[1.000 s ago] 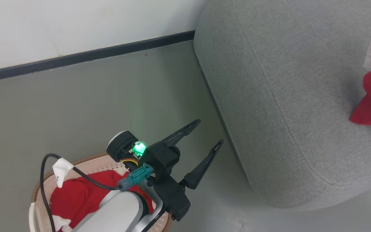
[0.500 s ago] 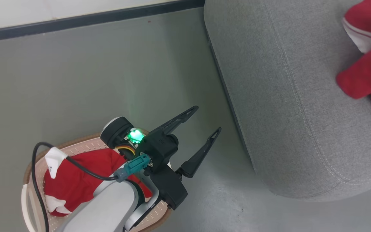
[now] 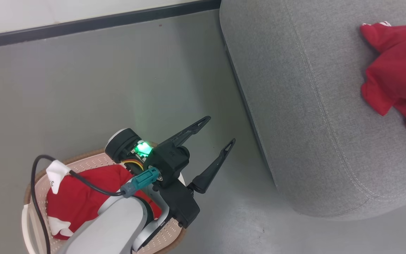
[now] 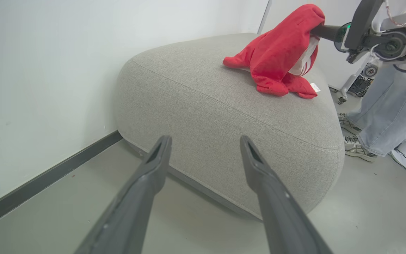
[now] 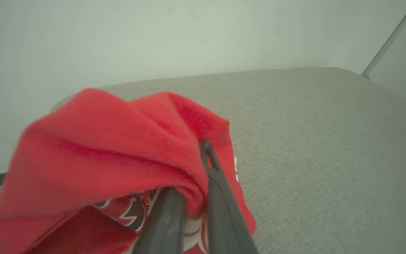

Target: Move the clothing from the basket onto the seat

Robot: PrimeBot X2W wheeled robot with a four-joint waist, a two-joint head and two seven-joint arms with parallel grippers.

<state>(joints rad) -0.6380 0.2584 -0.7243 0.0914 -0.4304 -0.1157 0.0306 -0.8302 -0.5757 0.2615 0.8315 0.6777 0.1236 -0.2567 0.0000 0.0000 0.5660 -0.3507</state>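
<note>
Seat (image 3: 312, 123): grey upholstered bulk, fills the head view from 12 to 4 o'clock. It stands on grey floor (image 3: 100, 88), with its far side against a white wall (image 4: 48, 70).

Left arm: pale forearm enters the head view at 7 o'clock, above the basket (image 3: 90, 161), with the wrist angled toward 2 o'clock.

Left hand (image 3: 220, 129): fingers spread wide apart with nothing between them. It hangs over bare floor, and the tips point at the seat's near flank without touching it.

Basket: cream with a brown rim, at 7 o'clock in the head view and partly under the forearm. A second red garment (image 3: 79, 197) with white bands lies bunched inside it.

Shirt (image 4: 280, 53): red, on the seat top, at 3 o'clock in the head view and well apart from the left hand. In the left wrist view its lower folds rest on the cushion while its upper part is lifted into a peak.

Right hand (image 5: 199, 165): fingers pinched nearly together on a fold of the shirt. Cloth drapes over them toward 9 o'clock in the right wrist view. One fingertip shows and the other is buried in fabric.

Person's leg (image 4: 386, 109): jeans and a shoe, at 3 o'clock in the left wrist view, beyond the seat.
</note>
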